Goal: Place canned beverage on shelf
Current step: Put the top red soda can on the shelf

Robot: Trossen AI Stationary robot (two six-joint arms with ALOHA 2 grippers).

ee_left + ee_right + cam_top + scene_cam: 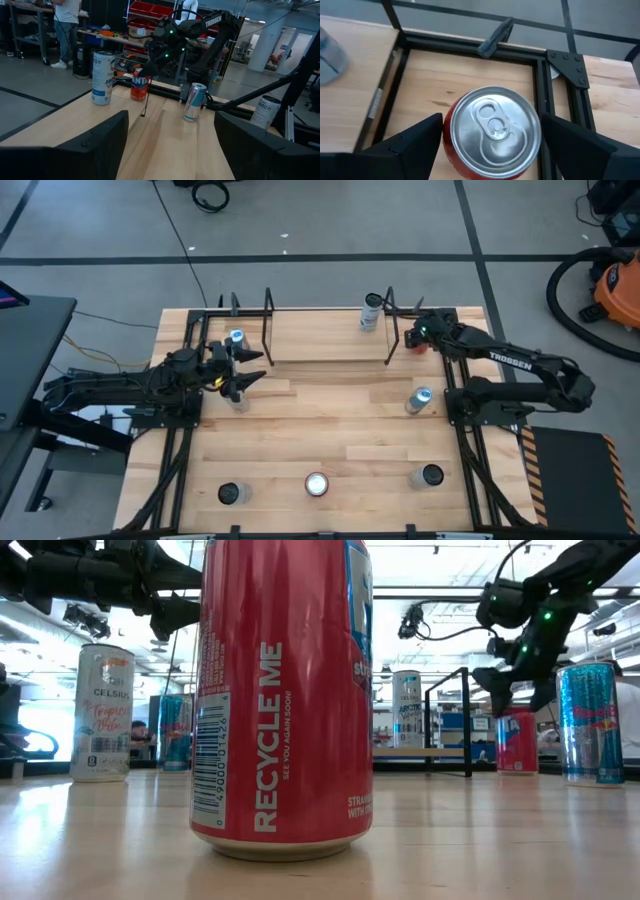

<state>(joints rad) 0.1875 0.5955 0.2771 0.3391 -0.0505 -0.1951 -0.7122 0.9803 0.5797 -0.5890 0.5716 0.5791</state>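
Observation:
A red can stands upright on the table at the far right, just right of the shelf; it also shows in the high view and the low view. My right gripper is open just above it, one finger on either side of the can's top, touching nothing. The shelf is a light-wood board between black rod uprights at the far middle. A white can stands at its right end. My left gripper is open and empty by the shelf's left end.
A blue-topped can stands by the left gripper. A silver-blue can stands at mid right. A red can and two dark-topped cans stand near the front edge. A person stands beyond the table.

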